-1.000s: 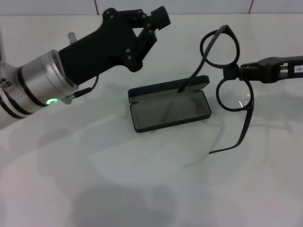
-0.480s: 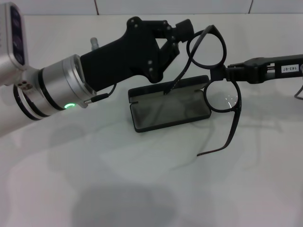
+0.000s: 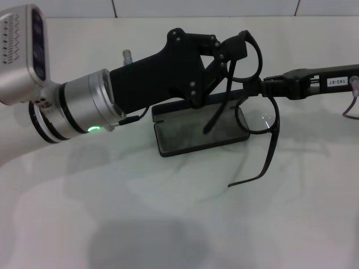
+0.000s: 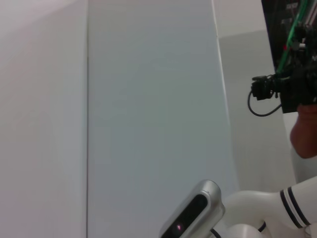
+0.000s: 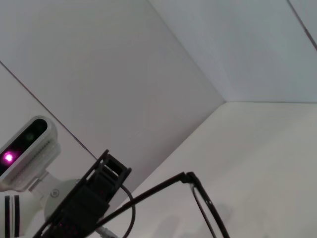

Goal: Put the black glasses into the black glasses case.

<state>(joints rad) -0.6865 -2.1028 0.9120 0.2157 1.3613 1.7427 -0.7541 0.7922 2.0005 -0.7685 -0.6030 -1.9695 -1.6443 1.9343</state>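
Note:
My right gripper (image 3: 259,88) reaches in from the right and is shut on the bridge of the black glasses (image 3: 263,117). It holds them tilted in the air over the right end of the black glasses case (image 3: 190,137). The case lies open on the white table (image 3: 168,218), its grey lining up. Both temple arms hang unfolded: one points down over the case, the other hangs in front of it. My left gripper (image 3: 238,47) reaches in from the left, its tip at the upper lens rim. The right wrist view shows the glasses (image 5: 208,210) and the left gripper (image 5: 111,168).
My left arm's black gripper body hangs over the back of the case and hides part of its lid. A white tiled wall (image 3: 196,7) runs behind the table. The left wrist view shows walls, lab gear and my right arm with its camera.
My left arm has swung right until its gripper reaches the glasses' upper rim. My right gripper has carried the glasses left, now over the case's right end.

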